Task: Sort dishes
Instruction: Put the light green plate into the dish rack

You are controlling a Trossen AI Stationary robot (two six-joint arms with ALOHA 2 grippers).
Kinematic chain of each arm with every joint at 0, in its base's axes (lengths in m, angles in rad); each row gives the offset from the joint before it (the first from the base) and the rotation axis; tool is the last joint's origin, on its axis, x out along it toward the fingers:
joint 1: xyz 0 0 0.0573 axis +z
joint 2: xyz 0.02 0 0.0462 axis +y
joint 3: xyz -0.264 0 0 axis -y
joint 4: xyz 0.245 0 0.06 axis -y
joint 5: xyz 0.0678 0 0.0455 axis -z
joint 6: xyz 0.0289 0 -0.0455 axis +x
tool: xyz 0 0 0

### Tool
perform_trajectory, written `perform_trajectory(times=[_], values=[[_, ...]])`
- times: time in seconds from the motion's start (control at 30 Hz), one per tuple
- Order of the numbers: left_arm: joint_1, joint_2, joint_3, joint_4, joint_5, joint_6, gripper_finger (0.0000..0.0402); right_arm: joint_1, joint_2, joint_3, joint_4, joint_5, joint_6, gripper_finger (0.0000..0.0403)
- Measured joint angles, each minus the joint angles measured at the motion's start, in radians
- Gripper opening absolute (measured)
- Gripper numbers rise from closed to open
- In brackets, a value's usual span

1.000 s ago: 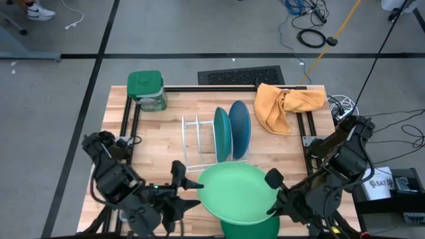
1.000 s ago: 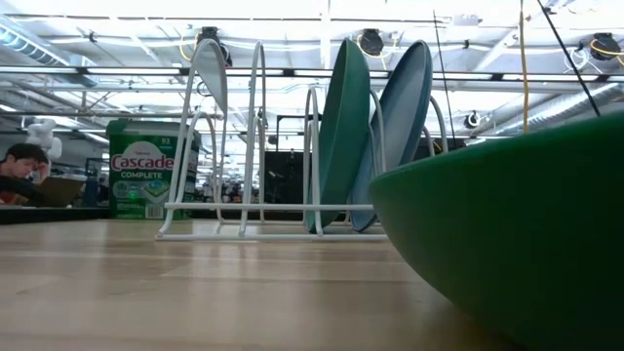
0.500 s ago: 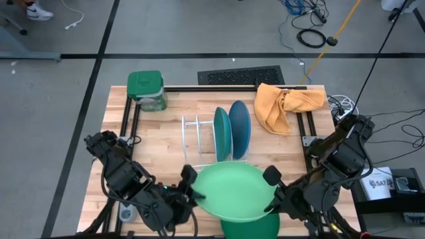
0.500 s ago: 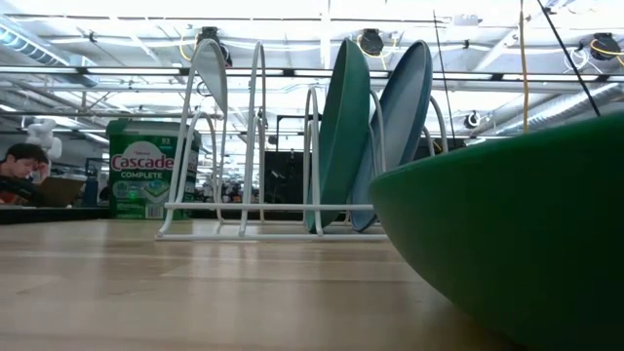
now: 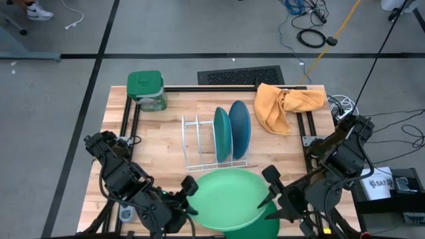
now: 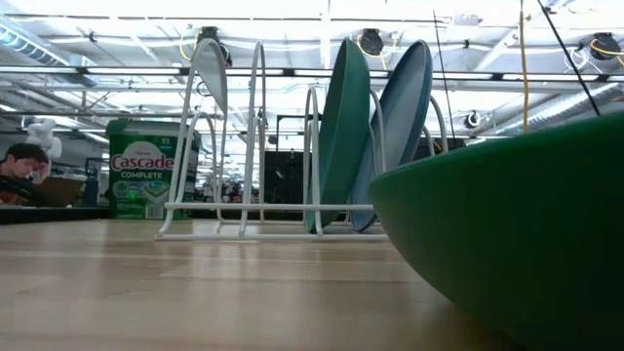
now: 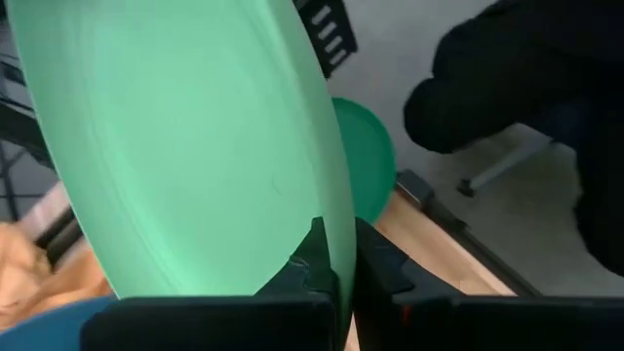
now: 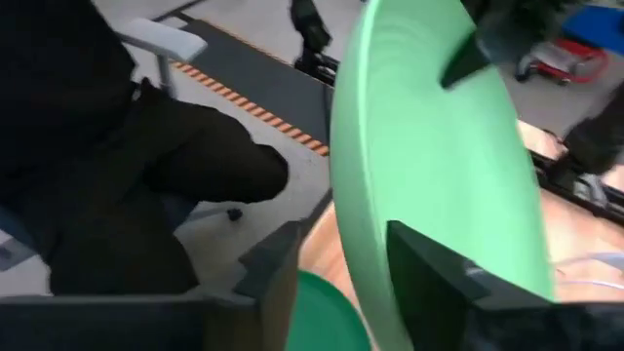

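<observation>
The light green plate (image 5: 226,199) hangs over the table's near edge, above the dark green plate (image 5: 264,224), which sits on the table. My left gripper (image 5: 191,192) is shut on the light green plate's left rim. At the plate's right rim, my right gripper (image 5: 269,189) is open, one finger on either side (image 8: 341,263). I cannot tell whether it touches the plate. The teal plate (image 5: 222,135) and blue plate (image 5: 240,129) stand on edge in the white wire rack (image 5: 199,143). My left gripper pinches the light green plate's rim (image 7: 330,255) between its two fingers, one on each face. The fingers come from the table's left, slanting down, onto the plate's left edge. The plate reaches away from the fingers toward my right gripper, above the dark green plate (image 7: 369,171).
A green lidded tub (image 5: 147,89) stands at the far left corner and an orange cloth (image 5: 282,105) lies at the far right. The rack's left slots (image 6: 229,136) hold nothing. A person sits beyond the table (image 6: 24,168).
My left gripper has moved toward the table's near edge to the light green plate's left rim and shut on it. My right gripper has opened and let go of the right rim. The plate has shifted slightly toward the table's left and near edges.
</observation>
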Motion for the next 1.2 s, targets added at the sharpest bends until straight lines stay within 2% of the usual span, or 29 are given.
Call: perform_trajectory(times=[0.1, 0.2, 0.33, 0.43, 0.6, 0.83, 0.97, 1.2], values=[[-0.016, -0.007, 0.000, -0.046, 0.009, -0.047, 0.0005, 0.001, -0.002, 0.000, -0.021, 0.086, -0.020, 0.0183], [-0.025, -0.015, 0.000, -0.089, -0.003, -0.109, 0.0005, 0.001, -0.012, 0.000, -0.101, 0.261, -0.033, 0.0198], [-0.033, -0.033, 0.000, -0.103, -0.095, -0.207, 0.0005, -0.001, -0.031, 0.000, -0.200, 0.539, 0.025, 0.0198], [-0.035, -0.052, 0.001, -0.074, -0.181, -0.282, 0.0005, 0.000, -0.042, 0.000, -0.229, 0.649, 0.058, 0.0192], [-0.035, -0.059, 0.002, -0.018, -0.302, -0.385, 0.0005, 0.000, -0.045, 0.000, -0.224, 0.663, 0.067, 0.0183], [-0.033, -0.061, 0.002, -0.098, -0.642, -0.677, 0.0005, 0.000, -0.044, -0.022, -0.221, 0.684, 0.090, 0.0183], [-0.035, -0.061, 0.002, -0.106, -0.730, -0.788, 0.0005, 0.000, -0.045, -0.048, -0.222, 0.711, 0.108, 0.0183], [-0.034, -0.052, 0.001, -0.132, -0.874, -0.893, 0.0005, 0.000, -0.045, -0.107, -0.153, 0.713, 0.105, 0.0183]])
